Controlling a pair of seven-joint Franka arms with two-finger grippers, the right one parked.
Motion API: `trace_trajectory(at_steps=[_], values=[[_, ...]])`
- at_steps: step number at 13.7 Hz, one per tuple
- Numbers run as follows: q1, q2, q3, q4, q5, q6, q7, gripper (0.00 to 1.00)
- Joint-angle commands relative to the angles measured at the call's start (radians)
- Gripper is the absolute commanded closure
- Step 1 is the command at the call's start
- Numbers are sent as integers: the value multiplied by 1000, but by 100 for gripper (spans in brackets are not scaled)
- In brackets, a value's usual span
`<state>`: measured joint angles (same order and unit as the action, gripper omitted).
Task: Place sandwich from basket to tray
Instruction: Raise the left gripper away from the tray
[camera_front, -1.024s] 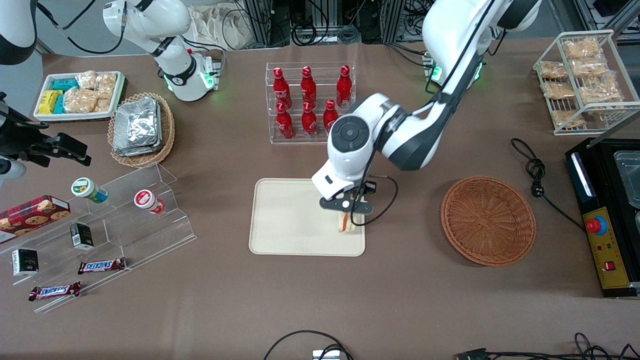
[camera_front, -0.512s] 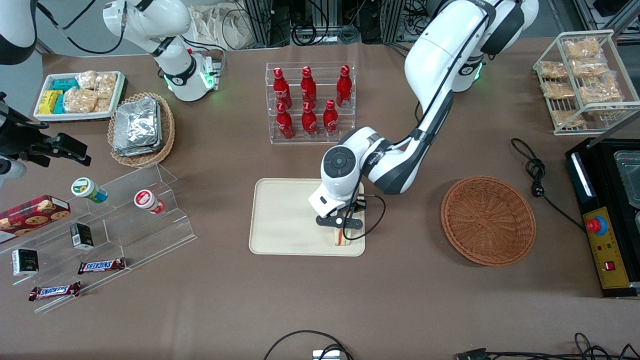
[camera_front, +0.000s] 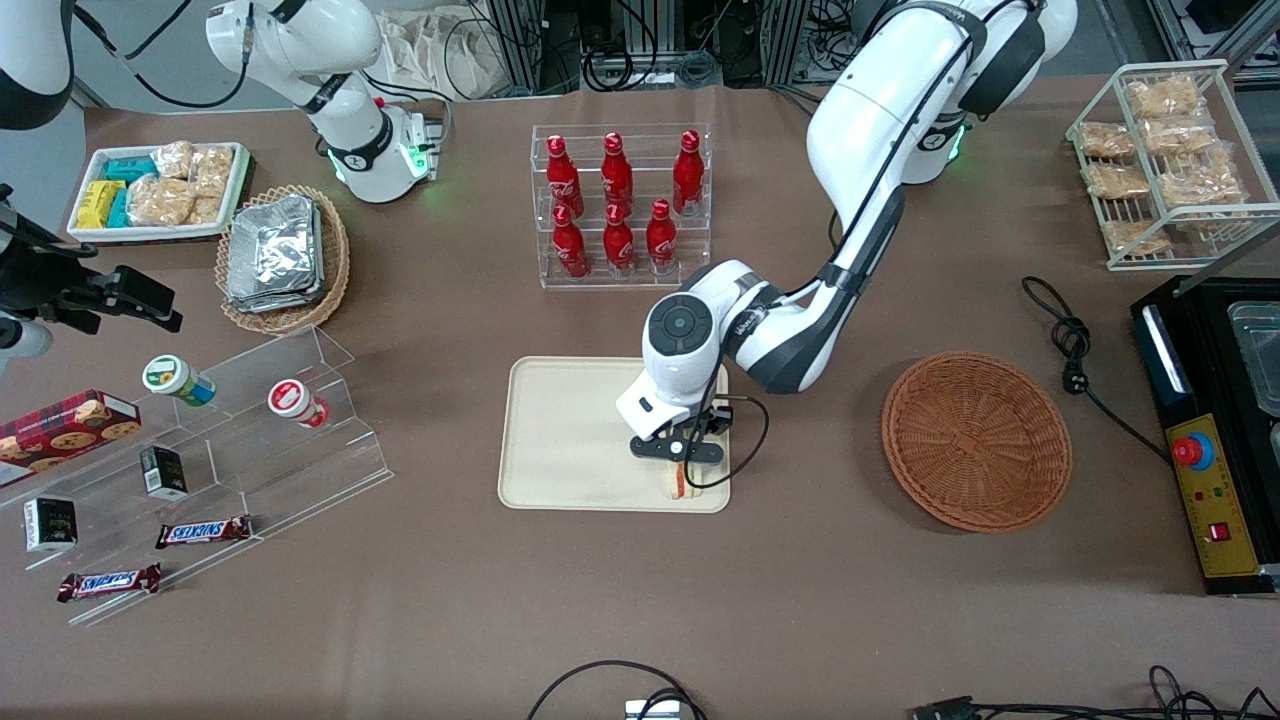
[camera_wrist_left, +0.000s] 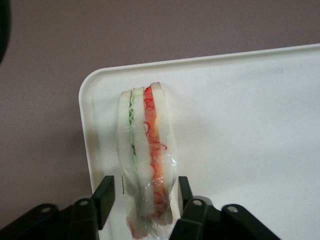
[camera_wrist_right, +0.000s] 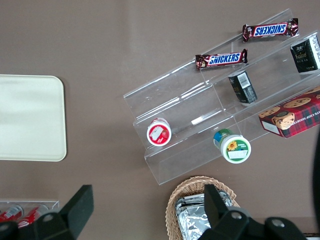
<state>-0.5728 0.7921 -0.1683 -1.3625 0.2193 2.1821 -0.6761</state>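
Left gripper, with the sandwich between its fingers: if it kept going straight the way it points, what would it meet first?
Probably the tray. The left gripper points down at the tray corner, with the sandwich ahead of its fingers, so the sandwich would press onto the tray first. Whether it already touches is unclear.

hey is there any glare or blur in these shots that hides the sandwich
Front view: even lighting, but the arm covers most of the sandwich under the gripper. Left wrist view: sandwich sharp; its wrap shines slightly, the tray is bright but not washed out. Right wrist view: sandwich not shown.
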Motion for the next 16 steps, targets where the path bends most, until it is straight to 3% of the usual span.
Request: trace_trajectory(at_steps=[1, 4, 8, 12, 16], values=[[-18, -42, 24, 7, 3, 4, -16, 0], [-13, -192, 116, -70, -144, 2, 0, 0], [65, -402, 220, -145, -242, -118, 119, 0], [235, -557, 228, -155, -253, -381, 332, 0], [369, -724, 222, -300, -239, -429, 456, 0]])
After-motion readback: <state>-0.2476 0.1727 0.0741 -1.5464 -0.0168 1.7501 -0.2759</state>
